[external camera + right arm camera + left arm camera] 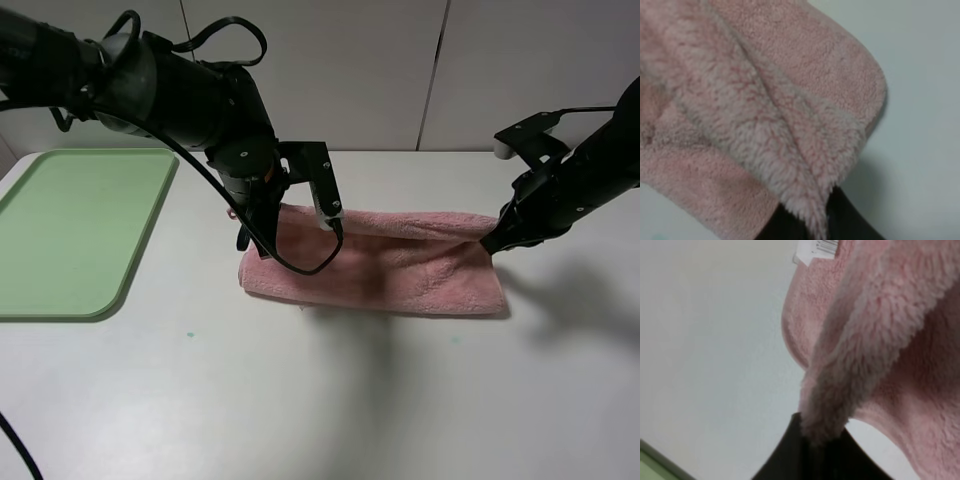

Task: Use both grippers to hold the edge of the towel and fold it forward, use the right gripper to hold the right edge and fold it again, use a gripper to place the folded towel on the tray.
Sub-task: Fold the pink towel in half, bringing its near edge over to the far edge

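A pink fluffy towel [385, 265] lies across the middle of the white table, with its back edge lifted and stretched between both grippers. My left gripper [252, 232] is shut on the towel's left edge; in the left wrist view the towel [880, 340] hangs from the pinch with a white label [816, 249] showing. My right gripper [492, 240] is shut on the towel's right edge; in the right wrist view a fold of towel [775, 130] runs into the dark jaws. A green tray [75, 225] lies at the far left.
The white table [330, 400] runs from the towel to the front edge. A white wall panel [330, 70] stands behind the table. Black cables [225, 35] loop over the left arm.
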Tool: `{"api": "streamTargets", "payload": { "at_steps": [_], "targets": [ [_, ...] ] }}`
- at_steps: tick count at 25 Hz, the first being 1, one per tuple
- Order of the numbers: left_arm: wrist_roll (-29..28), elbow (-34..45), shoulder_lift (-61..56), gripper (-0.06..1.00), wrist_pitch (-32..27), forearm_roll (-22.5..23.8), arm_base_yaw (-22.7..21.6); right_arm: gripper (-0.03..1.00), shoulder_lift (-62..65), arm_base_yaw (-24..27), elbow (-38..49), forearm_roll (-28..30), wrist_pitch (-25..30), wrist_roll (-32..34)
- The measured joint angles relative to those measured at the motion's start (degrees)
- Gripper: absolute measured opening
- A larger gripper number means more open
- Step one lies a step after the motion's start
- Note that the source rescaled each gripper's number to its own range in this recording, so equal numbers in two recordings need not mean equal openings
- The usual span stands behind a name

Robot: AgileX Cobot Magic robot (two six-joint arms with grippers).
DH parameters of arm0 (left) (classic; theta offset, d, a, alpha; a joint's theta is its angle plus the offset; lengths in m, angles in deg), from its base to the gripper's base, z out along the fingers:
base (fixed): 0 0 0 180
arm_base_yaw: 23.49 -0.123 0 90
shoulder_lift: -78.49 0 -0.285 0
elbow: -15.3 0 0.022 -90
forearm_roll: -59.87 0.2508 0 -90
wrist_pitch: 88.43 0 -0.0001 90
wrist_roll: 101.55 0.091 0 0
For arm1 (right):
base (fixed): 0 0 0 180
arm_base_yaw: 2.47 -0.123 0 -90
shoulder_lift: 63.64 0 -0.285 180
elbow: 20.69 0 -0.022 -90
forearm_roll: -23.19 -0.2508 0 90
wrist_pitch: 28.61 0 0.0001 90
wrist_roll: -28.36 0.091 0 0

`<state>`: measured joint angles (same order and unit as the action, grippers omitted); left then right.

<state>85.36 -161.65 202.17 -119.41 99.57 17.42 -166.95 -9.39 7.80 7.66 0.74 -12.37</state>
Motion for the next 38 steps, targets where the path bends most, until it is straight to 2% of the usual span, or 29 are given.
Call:
{"api": "streamTargets", "payload": {
  "at_steps": [2, 4, 6, 9, 11, 12, 16, 19, 29, 35, 38],
  "targets": [
    [0.00, 0.00, 0.00, 0.14, -0.07, 0.24, 0.00, 0.02, 0.00, 0.00, 0.00, 0.13, -0.04, 0.00],
    [0.00, 0.00, 0.00, 0.29, -0.26, 0.57, -0.05, 0.11, 0.00, 0.02, 0.00, 0.41, -0.49, 0.00],
    [-0.05, 0.00, 0.00, 0.44, -0.37, 1.09, -0.28, 0.31, 0.00, 0.21, 0.00, 0.63, -1.97, 0.00],
    [-1.32, 0.00, 0.00, 0.60, -0.32, 2.90, -0.49, 0.76, 0.00, 0.47, 0.00, 0.69, -5.87, 1.01],
    [-3.78, 0.00, 0.00, 0.65, -0.32, 4.85, -0.49, 0.91, 0.00, 0.47, 0.00, 0.69, -9.23, 2.99],
    [-5.36, 0.00, 0.00, 0.65, -0.27, 6.28, -0.49, 0.95, 0.00, 0.47, 0.00, 0.69, -10.69, 4.22],
    [-11.13, 0.00, 0.00, 0.67, -0.27, 12.27, -0.49, 0.99, 0.00, 0.47, 0.00, 0.69, -14.43, 6.52],
    [-13.89, 0.00, 0.00, 0.67, -0.27, 14.68, -0.49, 1.00, 0.00, 0.47, 0.00, 0.69, -15.12, 6.88],
    [-15.93, 0.00, -0.91, 0.74, -2.17, 15.27, -0.49, 1.00, 0.07, 0.47, 0.00, 0.69, -14.30, 7.05],
    [-19.89, 0.00, -5.83, 0.90, -2.73, 15.33, 0.49, 1.00, 1.67, 0.47, 0.00, 0.57, -10.84, 7.10],
    [-20.49, 0.00, -7.58, 0.93, -2.73, 15.26, 1.01, 1.00, 2.95, 0.47, 0.00, 0.40, -9.07, 7.10]
  ]
}}
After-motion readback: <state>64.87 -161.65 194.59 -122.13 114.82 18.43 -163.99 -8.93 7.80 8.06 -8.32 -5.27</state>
